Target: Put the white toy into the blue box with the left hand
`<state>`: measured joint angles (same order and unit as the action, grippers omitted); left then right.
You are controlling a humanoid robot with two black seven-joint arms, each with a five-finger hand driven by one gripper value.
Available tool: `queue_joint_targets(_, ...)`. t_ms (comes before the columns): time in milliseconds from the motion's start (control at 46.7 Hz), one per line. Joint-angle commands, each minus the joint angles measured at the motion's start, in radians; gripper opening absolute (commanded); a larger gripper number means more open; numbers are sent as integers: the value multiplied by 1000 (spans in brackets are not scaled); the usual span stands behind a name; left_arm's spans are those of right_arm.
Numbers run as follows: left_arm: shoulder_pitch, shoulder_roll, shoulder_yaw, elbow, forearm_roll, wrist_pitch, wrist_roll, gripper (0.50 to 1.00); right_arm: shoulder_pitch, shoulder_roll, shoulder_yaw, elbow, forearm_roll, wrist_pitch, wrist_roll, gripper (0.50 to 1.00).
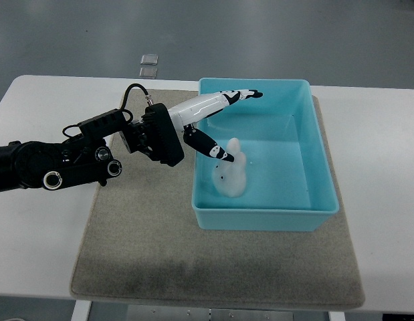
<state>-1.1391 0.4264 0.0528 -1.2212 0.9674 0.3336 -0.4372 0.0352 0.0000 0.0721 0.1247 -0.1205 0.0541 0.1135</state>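
We note a white table [387,154] carrying a grey-beige mat [160,261], which lies flat and reaches close to the near edge. Beyond the far edge, two small clear squares [148,64] lie on the grey floor [273,33].

White table [384,140], grey floor [73,33]

A lab or test room: plain white table [387,167]; grey mat [160,261] as worktop; bare grey floor [73,33].
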Motion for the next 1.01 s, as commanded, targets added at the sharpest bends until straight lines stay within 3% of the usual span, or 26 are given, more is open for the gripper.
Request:
queue_joint_targets(0,-1,0,-25,2,-59,2,0,992,0,0,0,0,1,0,0,936)
queue_joint_targets(407,41,45,-235,87,-674,4,0,994,0,0,0,0,-1,0,0,936)
queue_joint_targets(749,174,45,-461,229,-880,-77,0,999,0,0,0,1,-1,0,0,936)
queue_joint_targets(985,240,45,-542,252,-891,-139,1,999,0,0,0,0,-1,1,0,936)
